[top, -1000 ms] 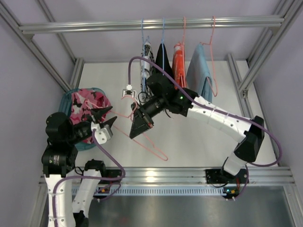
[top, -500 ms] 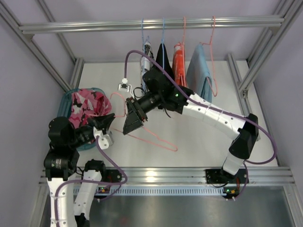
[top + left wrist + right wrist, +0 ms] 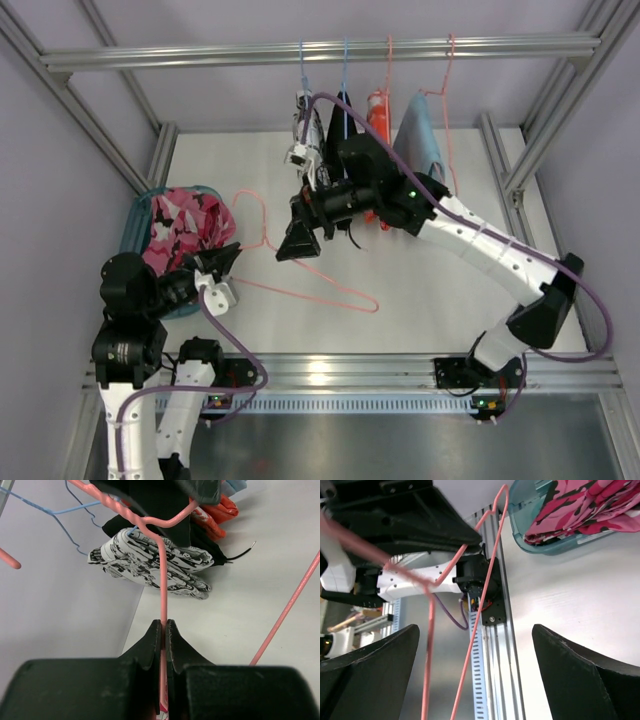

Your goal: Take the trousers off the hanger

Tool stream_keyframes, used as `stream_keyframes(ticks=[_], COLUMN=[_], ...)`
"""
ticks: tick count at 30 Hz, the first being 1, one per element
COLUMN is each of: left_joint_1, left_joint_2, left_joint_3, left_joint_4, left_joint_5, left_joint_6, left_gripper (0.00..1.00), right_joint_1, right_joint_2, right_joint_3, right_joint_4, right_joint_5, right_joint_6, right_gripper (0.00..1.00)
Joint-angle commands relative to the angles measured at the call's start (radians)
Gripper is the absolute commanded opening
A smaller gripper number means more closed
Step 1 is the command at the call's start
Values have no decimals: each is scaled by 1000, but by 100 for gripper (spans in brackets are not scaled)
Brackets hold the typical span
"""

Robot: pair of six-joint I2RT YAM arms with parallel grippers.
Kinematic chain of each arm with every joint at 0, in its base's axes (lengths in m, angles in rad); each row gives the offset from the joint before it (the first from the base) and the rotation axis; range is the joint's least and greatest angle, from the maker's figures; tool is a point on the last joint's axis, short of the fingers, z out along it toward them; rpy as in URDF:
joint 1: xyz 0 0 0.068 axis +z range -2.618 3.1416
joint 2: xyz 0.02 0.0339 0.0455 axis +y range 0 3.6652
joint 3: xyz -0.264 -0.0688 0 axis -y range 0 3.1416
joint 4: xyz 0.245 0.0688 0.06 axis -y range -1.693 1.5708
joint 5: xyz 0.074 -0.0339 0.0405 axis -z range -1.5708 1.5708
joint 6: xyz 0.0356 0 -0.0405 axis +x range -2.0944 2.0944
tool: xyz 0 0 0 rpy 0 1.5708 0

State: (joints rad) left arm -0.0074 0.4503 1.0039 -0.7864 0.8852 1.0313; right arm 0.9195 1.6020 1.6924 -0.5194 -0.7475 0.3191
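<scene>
**L gripper clamped on bare hanger; R gripper wide open**

L gripper (image 3: 222,262) sat just right of the basket (image 3: 540,544), shut tight on the wire of the pink hanger (image 3: 162,590). Its wrist view showed both fingers (image 3: 152,642) pinched on the wire w/ no gap. The hanger was bare. Its hook end was nr the basket's far-right rim, and its long bar ran away from the basket across the worktop (image 3: 420,300). Couldn't tell if the bar's far end touched the worktop.

Pink trousers (image 3: 185,225) lay bunched inside the basket, off the hanger.

R gripper (image 3: 298,242) hung further right of the basket, above the hanger's middle, jaws wide apart & holding nothing. In its wrist view the hanger wire ran through the gap, touching neither finger (image 3: 375,670).

Print trousers (image 3: 310,135), white w/ dense black pattern, were well apart from the basket, far-right of it, hanging folded from the rail (image 3: 200,55). Further from the basket along the rail hung a black item (image 3: 343,115), an orange item (image 3: 378,120) & a blue cloth (image 3: 420,135).
</scene>
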Motion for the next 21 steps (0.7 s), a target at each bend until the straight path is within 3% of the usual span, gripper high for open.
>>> stream_keyframes(ticks=[1, 7, 18, 20, 21], left_joint_1=[1, 0, 0, 0, 1], left_joint_2=[31, 67, 113, 113, 110], left_joint_3=[16, 44, 94, 94, 94], left_joint_4=[27, 29, 29, 29, 29], left_joint_5=[29, 26, 9, 11, 11], left_joint_6=[-30, -69, -102, -103, -103], left_gripper=[0, 0, 0, 0, 0], right_joint_1=[-13, -19, -21, -21, -21], right_joint_2=[-152, -261, -366, -366, -364], right_joint_3=[-48, -125, -287, -290, -287], right_joint_4=[-43, -94, -123, -125, -120], right_joint_5=[77, 103, 115, 128, 128], right_joint_6=[-107, -184, -232, -233, -233], right_gripper=[97, 94, 79, 70, 61])
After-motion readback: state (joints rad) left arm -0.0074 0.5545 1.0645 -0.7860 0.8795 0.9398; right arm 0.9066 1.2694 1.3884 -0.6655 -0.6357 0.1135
